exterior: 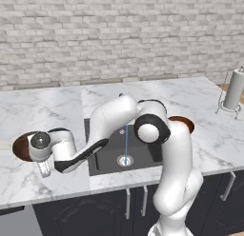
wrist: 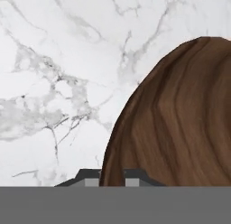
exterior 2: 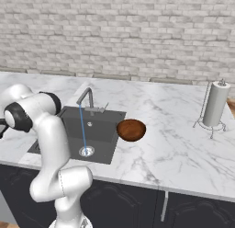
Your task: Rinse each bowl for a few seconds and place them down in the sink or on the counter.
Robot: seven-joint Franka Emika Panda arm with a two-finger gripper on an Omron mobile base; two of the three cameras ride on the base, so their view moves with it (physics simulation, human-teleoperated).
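Two shallow round bowls of dark brown wood with visible grain. Left bowl point(exterior: 21, 145) on the white, grey-veined marble counter point(exterior: 47, 111), left of the square dark grey sink point(exterior: 107, 156); largely covered by the white hand. Right bowl point(exterior 2: 131, 129) on the counter, just beside the sink's right edge; in the left base view cut off behind the arm. Slim steel faucet point(exterior 2: 86, 97) over the basin, thin blue water stream point(exterior 2: 83, 128) falling to the round steel drain point(exterior 2: 86, 151). Paper towel roll point(exterior 2: 215, 104) upright on a wire stand, well apart to the right. Pale brick wall point(exterior 2: 137, 34) behind.

Gripper point(wrist: 112, 177) at the left bowl's rim, jaws nearly closed on the rim; wood grain directly between and above the dark fingertips point(wrist: 92, 175). Contact itself hard to make out, tips cut off at the frame's bottom.
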